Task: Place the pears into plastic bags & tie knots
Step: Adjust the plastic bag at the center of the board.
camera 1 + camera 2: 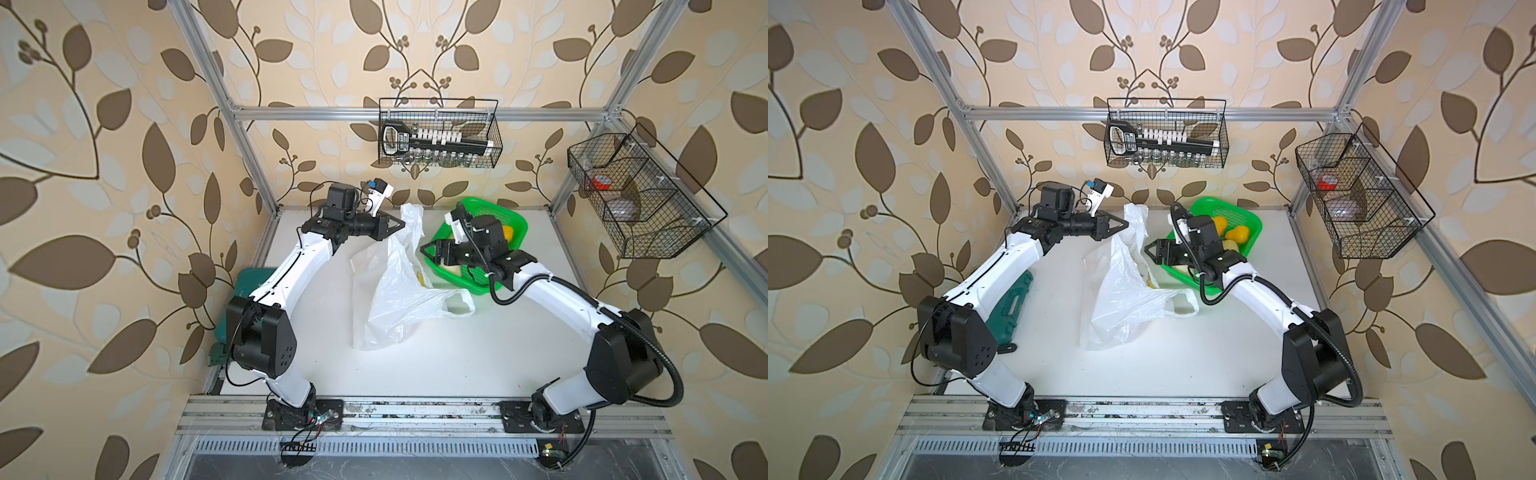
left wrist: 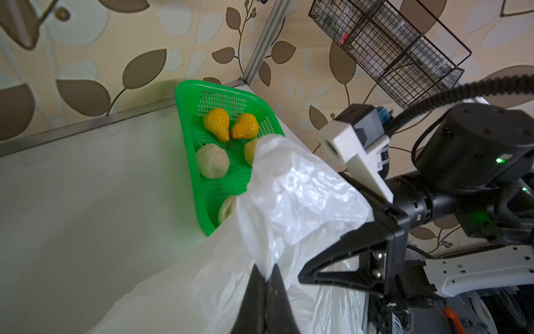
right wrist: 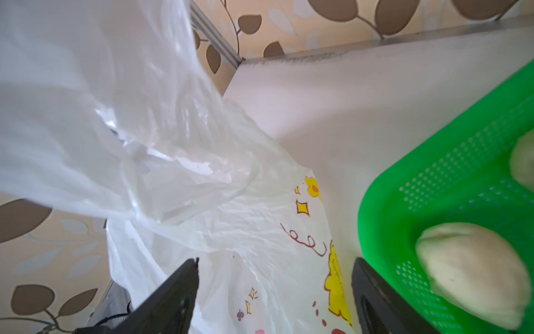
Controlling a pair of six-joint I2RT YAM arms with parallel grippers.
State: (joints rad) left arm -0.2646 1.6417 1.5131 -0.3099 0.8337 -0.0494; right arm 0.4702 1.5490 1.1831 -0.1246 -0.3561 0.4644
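The bag [image 1: 395,286] is thin, translucent white film, heavily creased; it stands slack near the middle of the desk [image 1: 478,357], its upper part lifted toward the back edge, one handle loop [image 1: 459,305] lying flat on the surface beside the basket [image 1: 517,220]; a yellow-red cartoon print [image 3: 335,274] shows on the side facing the basket. The left gripper [image 2: 265,286] is closed tight on a gathered fold of the bag's upper film. The right gripper [image 3: 276,289] stands with jaws wide apart, holding nothing, over the gap between bag and basket. The basket is green perforated plastic, rectangular with rounded corners, at the back right of the desk. It holds five pears [image 2: 228,150]: two orange-yellow, wrinkled, with tapered necks [image 2: 216,124]; three pale cream, rounder [image 2: 212,160]. Two cream ones are partly hidden by the bag in the left wrist view; in both top views the right arm covers most of the basket. The bag's mouth cannot be made out; no pear shows inside the bag.
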